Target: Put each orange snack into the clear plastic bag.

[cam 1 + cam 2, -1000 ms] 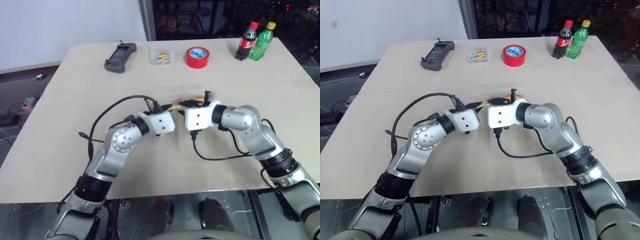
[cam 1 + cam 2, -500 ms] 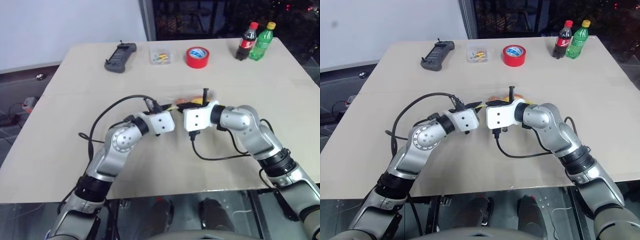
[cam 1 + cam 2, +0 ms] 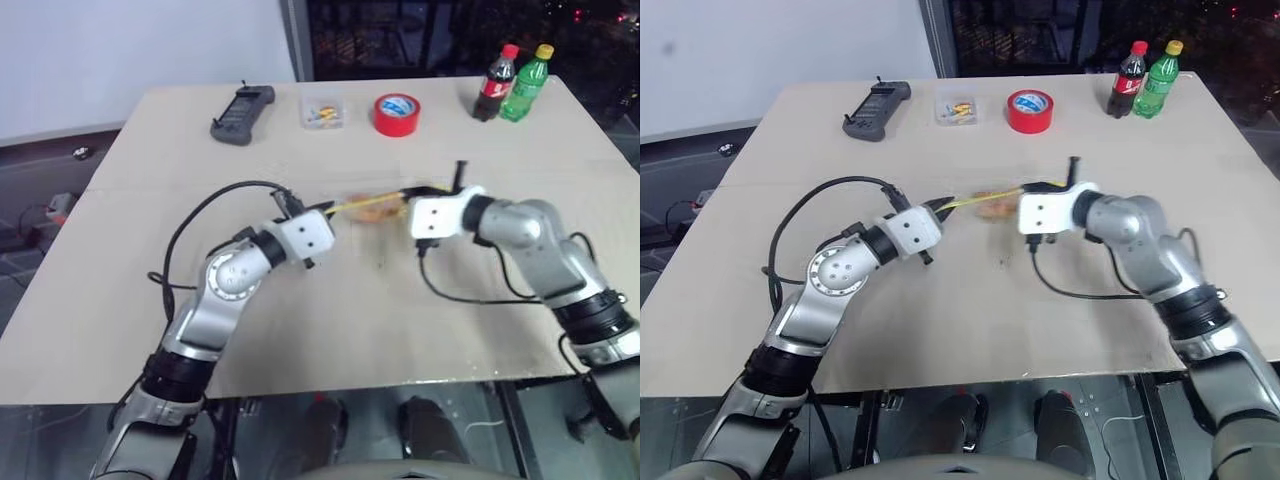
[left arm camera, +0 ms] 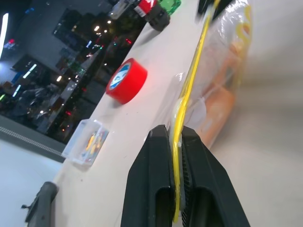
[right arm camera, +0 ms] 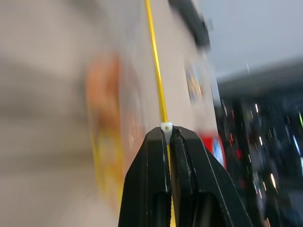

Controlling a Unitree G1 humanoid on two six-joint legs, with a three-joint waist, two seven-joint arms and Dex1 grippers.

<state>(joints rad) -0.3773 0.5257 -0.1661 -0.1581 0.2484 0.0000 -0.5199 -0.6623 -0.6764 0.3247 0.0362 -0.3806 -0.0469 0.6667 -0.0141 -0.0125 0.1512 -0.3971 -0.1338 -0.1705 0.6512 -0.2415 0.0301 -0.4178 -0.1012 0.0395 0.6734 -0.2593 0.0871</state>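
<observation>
Clear plastic bag [image 3: 372,207] held above the table [image 3: 300,330] between both arms, yellow seal strip stretched taut, orange snacks [image 4: 222,101] inside. Left gripper [image 4: 176,142] clamped tight on one end of the strip; right gripper [image 5: 166,135] clamped tight on the white slider. Further back along the far edge: red tape roll [image 3: 396,114], small clear box [image 3: 322,111], black controller [image 3: 241,112], two bottles [image 3: 512,82].

Even light, blurred right-wrist view
</observation>
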